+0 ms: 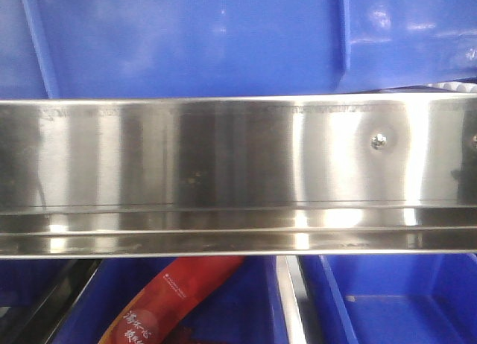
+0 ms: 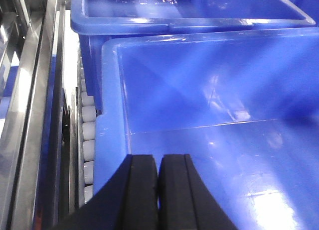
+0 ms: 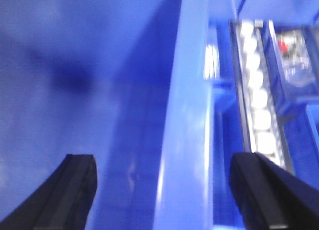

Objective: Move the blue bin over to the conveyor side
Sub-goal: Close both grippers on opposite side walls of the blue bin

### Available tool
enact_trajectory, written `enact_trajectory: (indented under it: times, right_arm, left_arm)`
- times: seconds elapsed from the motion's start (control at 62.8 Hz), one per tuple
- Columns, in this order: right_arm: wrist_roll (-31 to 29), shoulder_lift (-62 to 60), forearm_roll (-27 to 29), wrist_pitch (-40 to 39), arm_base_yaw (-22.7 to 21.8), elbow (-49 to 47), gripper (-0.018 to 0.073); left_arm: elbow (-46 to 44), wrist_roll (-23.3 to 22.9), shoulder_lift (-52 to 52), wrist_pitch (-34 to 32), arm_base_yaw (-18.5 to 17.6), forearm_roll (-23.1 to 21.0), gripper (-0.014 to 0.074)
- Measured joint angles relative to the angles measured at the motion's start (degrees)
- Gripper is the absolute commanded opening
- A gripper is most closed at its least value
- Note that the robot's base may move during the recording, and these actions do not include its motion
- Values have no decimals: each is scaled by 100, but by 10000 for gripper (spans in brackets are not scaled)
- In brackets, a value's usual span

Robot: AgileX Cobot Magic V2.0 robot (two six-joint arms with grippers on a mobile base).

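The blue bin [image 2: 214,105] sits on the roller surface [image 2: 88,133], nearer than another crate [image 2: 189,11]. It looks empty, so it is probably light, stiff and slippery. Its thick rim [image 3: 184,115] is the best hold. The right hand [image 3: 162,163] straddles it wide open, and the left hand [image 2: 158,190] is pinched closed and empty.

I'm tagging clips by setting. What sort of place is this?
Probably a warehouse or factory sorting line: a blue bin and another crate sit in a row beside white rollers, and a stainless-steel rack has more blue crates below it.

Wrist views close over blue bin [image 2: 209,90]
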Motion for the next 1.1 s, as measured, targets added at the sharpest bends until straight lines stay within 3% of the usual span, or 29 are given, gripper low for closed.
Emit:
enact_trajectory:
  times: [1.098]
  right_arm:
    - [70,-209,0,0,10,312,417]
  left_arm:
    - [0,0,0,77,0,0,-12]
